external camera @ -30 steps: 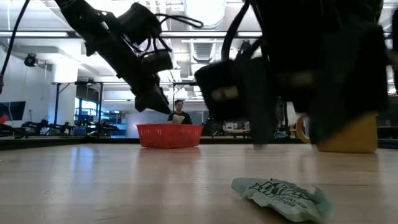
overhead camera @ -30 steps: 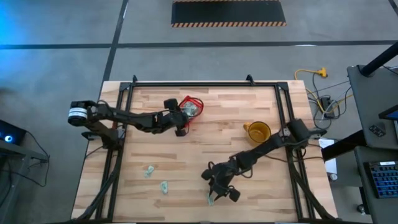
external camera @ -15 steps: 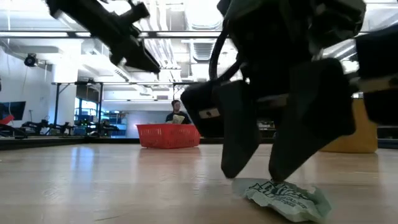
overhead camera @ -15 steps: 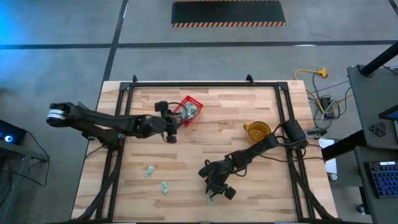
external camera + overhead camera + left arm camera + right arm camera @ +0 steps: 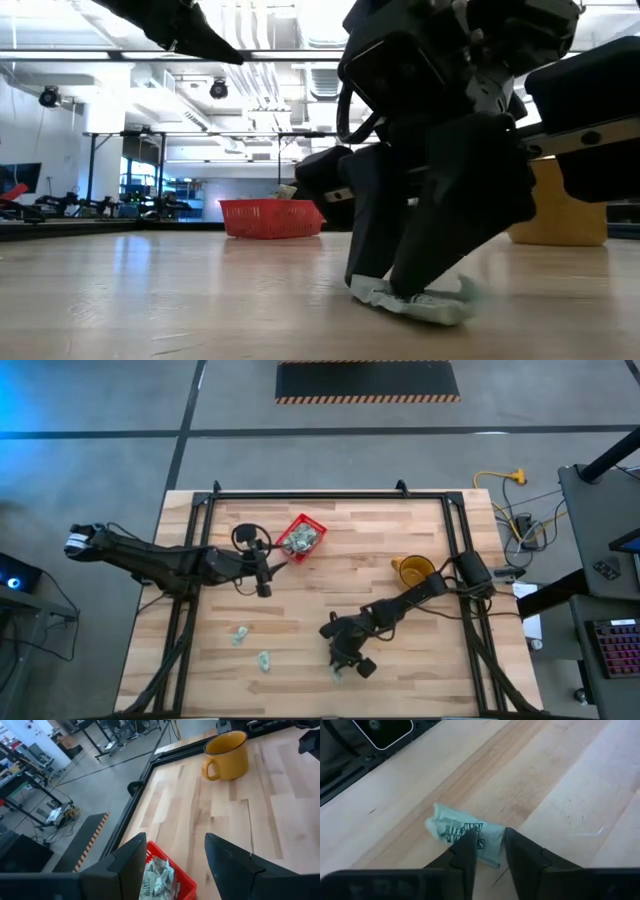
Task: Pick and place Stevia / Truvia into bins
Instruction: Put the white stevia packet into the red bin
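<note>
Right gripper [image 5: 487, 851] pinching a pale green sachet [image 5: 462, 831] on the table [image 5: 330, 590], left gripper [image 5: 172, 857] part open, empty, near the red basket [image 5: 303, 536]

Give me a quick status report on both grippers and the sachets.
Right gripper pinching a sachet on the table. Left gripper open, beside the red basket. Two more sachets loose. Nothing blocking.

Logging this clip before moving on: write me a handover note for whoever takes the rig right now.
Right gripper: jaws pinching a green sachet at the table's front edge, sachet not lifted.
Left gripper: jaws open, empty, beside the red basket.
Done: several sachets lie in the basket.
Left: bin the pinched sachet, then the two loose sachets front left.
The yellow mug is not part of the job.
</note>
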Available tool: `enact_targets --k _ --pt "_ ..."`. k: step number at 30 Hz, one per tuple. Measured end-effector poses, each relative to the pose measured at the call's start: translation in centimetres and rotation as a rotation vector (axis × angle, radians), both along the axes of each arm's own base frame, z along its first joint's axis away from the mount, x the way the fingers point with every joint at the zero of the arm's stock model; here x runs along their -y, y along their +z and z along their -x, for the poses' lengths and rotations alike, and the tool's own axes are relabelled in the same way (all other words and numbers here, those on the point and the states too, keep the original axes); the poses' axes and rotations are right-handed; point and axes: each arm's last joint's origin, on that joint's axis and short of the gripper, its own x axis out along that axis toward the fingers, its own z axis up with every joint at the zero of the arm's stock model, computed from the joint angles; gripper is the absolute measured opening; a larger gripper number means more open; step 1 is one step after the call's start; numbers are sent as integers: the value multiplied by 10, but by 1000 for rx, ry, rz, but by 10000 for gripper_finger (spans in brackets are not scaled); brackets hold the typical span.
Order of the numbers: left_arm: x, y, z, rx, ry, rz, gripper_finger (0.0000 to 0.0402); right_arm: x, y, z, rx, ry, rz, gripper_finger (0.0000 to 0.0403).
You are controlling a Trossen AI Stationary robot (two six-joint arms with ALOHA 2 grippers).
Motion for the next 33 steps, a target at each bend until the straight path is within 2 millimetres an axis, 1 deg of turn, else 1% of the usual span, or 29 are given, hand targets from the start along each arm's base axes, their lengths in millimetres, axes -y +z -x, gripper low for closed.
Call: enact_targets --k 6,10,14,19,22,26,29,31,33 --pt "1 -3 -3 -13 -1 -2 186 0 -1 1 8 15 14 19" --pt "1 -4 -3 -11 -1 -2 186 1 3 0 26 12 30 10" --pt "1 -5 -2 -14 -1 -3 186 3 15 0 73 3 81 8" --pt "1 -5 -2 -16 0 -4 186 10 51 1 197 -79 208 8" --pt "1 -5 -2 -16 -1 -4 186 15 67 7 231 -150 317 8" --pt "1 -6 -3 -17 -1 -4 186 26 95 9 355 -271 505 8" --pt "1 -7 -4 -24 -1 -6 186 41 111 7 432 -366 647 8" --pt "1 -8 -5 -30 -1 -7 186 59 122 3 480 -439 681 8" --pt "1 -10 -7 -36 0 -8 186 81 134 -2 532 -527 671 8"
